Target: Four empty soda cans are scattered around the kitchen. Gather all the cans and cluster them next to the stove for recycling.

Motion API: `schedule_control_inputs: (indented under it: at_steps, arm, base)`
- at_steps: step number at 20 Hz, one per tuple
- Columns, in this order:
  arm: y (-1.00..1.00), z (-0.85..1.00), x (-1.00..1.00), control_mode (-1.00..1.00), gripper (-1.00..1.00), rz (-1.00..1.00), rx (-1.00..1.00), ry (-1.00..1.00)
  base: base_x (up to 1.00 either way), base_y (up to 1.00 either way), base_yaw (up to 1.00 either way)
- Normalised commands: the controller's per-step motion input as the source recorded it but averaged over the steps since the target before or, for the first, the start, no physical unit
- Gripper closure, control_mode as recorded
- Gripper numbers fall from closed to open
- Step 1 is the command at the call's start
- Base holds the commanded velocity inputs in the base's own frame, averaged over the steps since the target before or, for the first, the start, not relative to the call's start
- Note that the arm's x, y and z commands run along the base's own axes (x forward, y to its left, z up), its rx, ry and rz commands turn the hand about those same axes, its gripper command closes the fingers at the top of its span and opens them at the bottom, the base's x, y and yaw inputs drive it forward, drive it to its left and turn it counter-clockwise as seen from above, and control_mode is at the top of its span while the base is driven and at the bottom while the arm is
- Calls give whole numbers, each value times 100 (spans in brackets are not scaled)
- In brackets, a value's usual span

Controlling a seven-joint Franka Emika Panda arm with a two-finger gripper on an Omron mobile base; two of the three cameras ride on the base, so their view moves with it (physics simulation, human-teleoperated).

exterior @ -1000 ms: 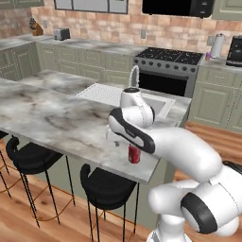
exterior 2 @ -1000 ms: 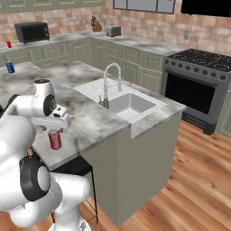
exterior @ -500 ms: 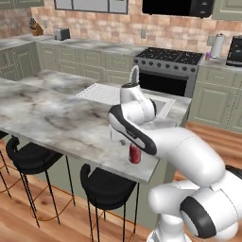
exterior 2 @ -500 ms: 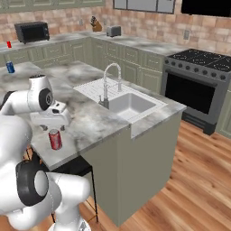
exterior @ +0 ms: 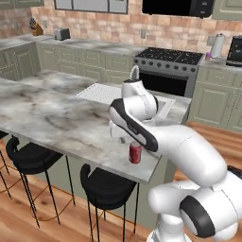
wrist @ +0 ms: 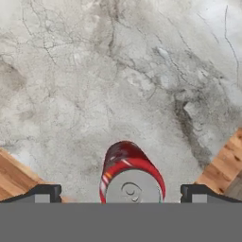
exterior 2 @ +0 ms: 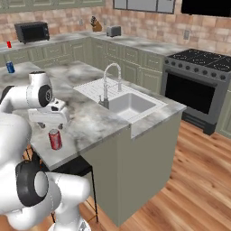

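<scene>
My two-finger gripper [wrist: 120,191] hangs above the small red metal soda can with the silver top [wrist: 132,172], jaws spread as wide as they go and holding nothing. In the hand view one dark fingertip sits off each side of the can's silver lid, with clear marble between each tip and the can wall, so the can lies right between my fingers and straight down from my palm.

The can stands upright on the grey-veined marble island counter [exterior: 56,118], close to the counter's near edge. Its long axis is vertical, running along my approach line, so my jaws close across its round body, not its length. In the left base view the red can [exterior: 135,153] sits just below my hand, above the black bar stool [exterior: 105,186]. In the right base view the can [exterior 2: 55,139] is under and slightly nearer the camera than my gripper [exterior 2: 47,118]. The gap looks like a plain drop, no sideways shift needed, I judge. I can't tell how far the tips are above the lid.

The grey steel stove with the black glass top [exterior 2: 198,74] is well apart from here, across the wood floor on the back wall run. Another can, blue [exterior 2: 10,67], stands on the far end of this same counter. The risk, I judge, is clipping the rim on the way down and tipping the can off the edge.
</scene>
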Motion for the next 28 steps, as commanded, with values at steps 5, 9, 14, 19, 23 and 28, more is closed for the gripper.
schedule_control_inputs:
  at_steps: [5, 9, 14, 19, 23, 28]
  arm:
    - [-8, 7, -47, -100, -100, 0, 7, -7]
    - [-17, 0, -13, -100, -100, -1, 0, 0]
    - [-14, 0, 3, -100, -100, 0, 0, -1]
    - [7, 0, 20, -100, -100, 0, 0, 0]
    - [20, -2, 30, -100, -100, -2, 0, 0]
    - [16, -8, 34, -100, -100, -1, -1, 1]
  base:
    - [0, 0, 0]
    - [0, 0, 0]
    - [0, 0, 0]
    - [0, 0, 0]
    - [0, 0, 0]
    - [0, 0, 0]
